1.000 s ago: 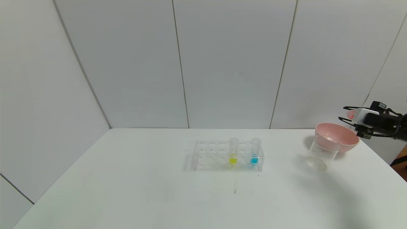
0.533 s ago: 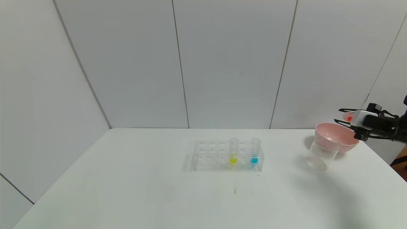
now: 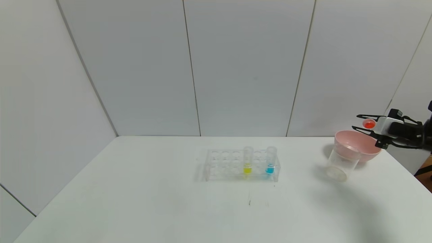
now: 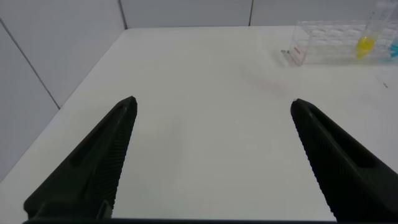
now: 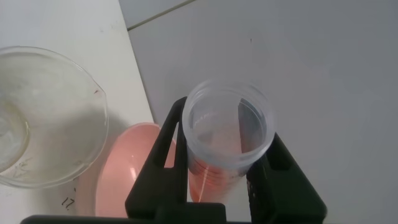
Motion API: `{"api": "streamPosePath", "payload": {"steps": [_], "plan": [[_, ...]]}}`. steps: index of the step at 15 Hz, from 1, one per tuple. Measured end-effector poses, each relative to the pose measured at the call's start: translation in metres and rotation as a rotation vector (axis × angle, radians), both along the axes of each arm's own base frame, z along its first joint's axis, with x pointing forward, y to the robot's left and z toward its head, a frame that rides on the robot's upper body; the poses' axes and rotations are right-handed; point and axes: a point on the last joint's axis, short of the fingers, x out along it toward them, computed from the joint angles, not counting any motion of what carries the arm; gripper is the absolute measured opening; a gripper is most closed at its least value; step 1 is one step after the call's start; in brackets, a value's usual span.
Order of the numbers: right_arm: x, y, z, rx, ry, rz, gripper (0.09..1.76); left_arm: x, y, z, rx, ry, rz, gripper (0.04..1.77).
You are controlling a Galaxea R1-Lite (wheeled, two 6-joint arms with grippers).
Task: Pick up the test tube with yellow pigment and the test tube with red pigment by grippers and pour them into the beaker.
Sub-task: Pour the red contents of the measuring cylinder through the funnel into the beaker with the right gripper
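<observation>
The test tube with red pigment (image 3: 369,124) is held in my right gripper (image 3: 357,122), which is shut on it at the far right, above and in front of the pink bowl. In the right wrist view the tube's open mouth (image 5: 229,121) faces the camera between the black fingers (image 5: 163,146). The beaker (image 3: 341,164) stands in front of the bowl, below and left of the gripper. The test tube with yellow pigment (image 3: 247,161) stands upright in the clear rack (image 3: 222,164). My left gripper (image 4: 213,104) is open over bare table, far from the rack (image 4: 329,50).
A pink bowl (image 3: 359,148) sits behind the beaker near the table's right edge. A tube with blue liquid (image 3: 270,161) stands in the rack to the right of the yellow one. White wall panels close off the back and left.
My right gripper has shifted a little left with the red tube, towards the bowl and beaker; the red liquid shows more plainly. Rack, beaker and bowl have not moved.
</observation>
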Motion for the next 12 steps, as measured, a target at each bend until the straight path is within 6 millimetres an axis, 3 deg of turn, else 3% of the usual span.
{"api": "streamPosePath", "payload": {"steps": [12], "plan": [[0.0016,-0.0086,-0.0042,-0.026,-0.01,-0.055,0.59,0.0,0.0,0.0,0.0,0.0,0.0,1.76]]}}
